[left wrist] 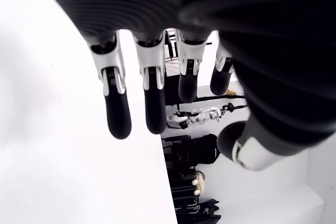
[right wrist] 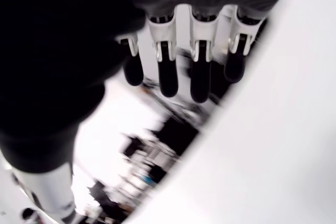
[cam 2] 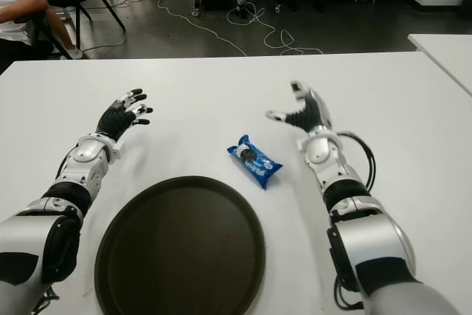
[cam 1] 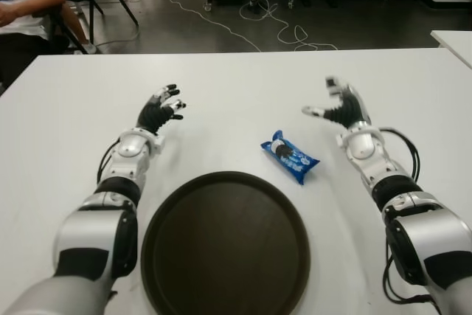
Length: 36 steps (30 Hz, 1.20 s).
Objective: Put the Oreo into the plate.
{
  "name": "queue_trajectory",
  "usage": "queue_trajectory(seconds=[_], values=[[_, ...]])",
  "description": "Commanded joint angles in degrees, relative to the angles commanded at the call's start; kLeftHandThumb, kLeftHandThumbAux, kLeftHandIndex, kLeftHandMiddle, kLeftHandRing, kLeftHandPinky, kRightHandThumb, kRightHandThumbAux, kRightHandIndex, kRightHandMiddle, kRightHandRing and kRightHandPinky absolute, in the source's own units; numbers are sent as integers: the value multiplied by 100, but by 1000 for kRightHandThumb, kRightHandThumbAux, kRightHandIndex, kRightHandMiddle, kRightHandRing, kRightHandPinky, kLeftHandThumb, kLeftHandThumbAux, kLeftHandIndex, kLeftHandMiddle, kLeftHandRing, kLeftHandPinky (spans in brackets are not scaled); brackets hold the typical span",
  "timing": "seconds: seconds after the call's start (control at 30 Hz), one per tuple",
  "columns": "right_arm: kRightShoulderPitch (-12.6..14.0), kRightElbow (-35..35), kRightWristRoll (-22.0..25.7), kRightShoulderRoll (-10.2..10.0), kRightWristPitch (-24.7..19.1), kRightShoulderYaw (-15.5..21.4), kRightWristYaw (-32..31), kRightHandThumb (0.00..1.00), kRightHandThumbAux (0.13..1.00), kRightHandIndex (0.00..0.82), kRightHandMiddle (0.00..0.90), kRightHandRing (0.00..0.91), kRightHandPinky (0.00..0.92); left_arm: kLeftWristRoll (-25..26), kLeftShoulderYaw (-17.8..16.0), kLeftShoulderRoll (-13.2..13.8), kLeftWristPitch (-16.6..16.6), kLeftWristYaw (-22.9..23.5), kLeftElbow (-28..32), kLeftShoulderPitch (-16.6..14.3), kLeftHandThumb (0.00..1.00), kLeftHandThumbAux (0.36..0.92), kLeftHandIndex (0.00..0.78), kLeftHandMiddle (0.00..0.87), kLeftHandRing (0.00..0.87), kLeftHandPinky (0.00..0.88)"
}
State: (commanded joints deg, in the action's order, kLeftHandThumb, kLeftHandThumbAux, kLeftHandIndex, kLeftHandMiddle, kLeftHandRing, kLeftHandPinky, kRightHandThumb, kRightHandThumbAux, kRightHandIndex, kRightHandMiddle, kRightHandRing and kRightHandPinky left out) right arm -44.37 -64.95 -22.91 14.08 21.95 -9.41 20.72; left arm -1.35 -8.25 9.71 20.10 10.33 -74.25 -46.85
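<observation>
My left hand fills the view, four fingers stretched out and apart, thumb off to one side, nothing held. White table lies beneath my fingertips.

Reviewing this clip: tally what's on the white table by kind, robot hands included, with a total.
Oreo packet, blue, lying on the table beyond the plate: 1
Plate, dark, round, nothing in it: 1
Robot hands, both open and holding nothing, left hand and right hand: 2
Total: 4
</observation>
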Motion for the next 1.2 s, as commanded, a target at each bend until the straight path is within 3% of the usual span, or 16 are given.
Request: queue_trajectory(seconds=[0.17,0.3,0.63,1.03,1.2], values=[[228,865,-266,166,-65,-162,160,0,674,174,196,184,115,8,-10,1,-18,9,-4,0,252,625,61,121,237,351],[641,1953,-495,341,-364,-224,61,0,666,141,158,148,90,15,-18,13,-46,28,-9,-9,258,623,59,120,238,346],[1501,4282,-784,349,-1513,-195,-522,0,670,83,95,100,82,-23,6,19,-45,-11,-3,-13,263,639,57,123,230,325],[1896,5376,-1181,424,-2183,-363,-1188,0,641,50,61,68,61,-14,2,15,-45,-18,4,-17,248,635,66,127,238,337],[2080,6022,-1659,648,-2543,-644,-1790,0,628,32,48,48,44,-5,-4,25,-74,3,3,-19,253,643,56,118,230,331]])
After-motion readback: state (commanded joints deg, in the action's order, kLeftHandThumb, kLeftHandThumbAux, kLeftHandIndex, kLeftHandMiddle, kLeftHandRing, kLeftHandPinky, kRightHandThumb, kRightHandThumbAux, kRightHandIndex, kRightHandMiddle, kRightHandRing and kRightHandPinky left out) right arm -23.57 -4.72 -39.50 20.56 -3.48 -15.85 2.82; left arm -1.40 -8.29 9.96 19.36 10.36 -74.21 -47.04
